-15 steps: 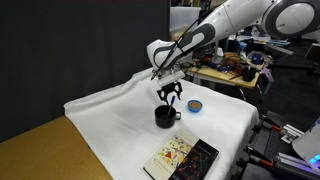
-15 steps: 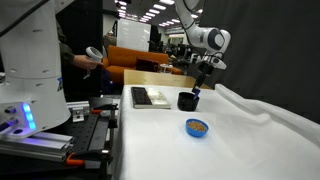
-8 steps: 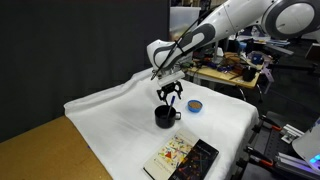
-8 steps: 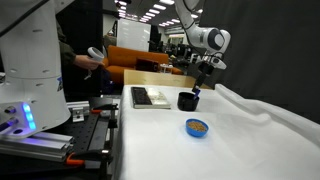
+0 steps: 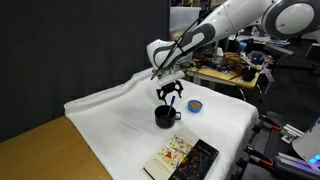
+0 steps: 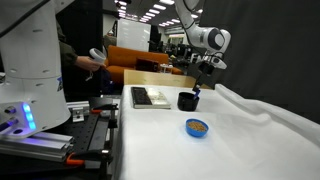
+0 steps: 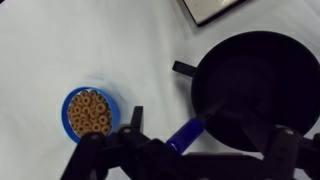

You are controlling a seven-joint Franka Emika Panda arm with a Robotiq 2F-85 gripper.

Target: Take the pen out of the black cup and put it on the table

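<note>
Over the black cup (image 7: 255, 75), claw (image 7: 205, 130) spread wide, pen (image 7: 184, 136) just below.

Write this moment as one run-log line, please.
gripper: open above black cup | pen: at cup rim, between jaws, ungripped | table: no pen yet

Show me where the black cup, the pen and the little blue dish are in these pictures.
black cup (image 5: 162, 118): an exterior view, on its outer side wall.
pen (image 7: 185, 135): wrist view, on the middle of its blue barrel.
blue dish (image 6: 196, 132): an exterior view, on its front rim.
</note>
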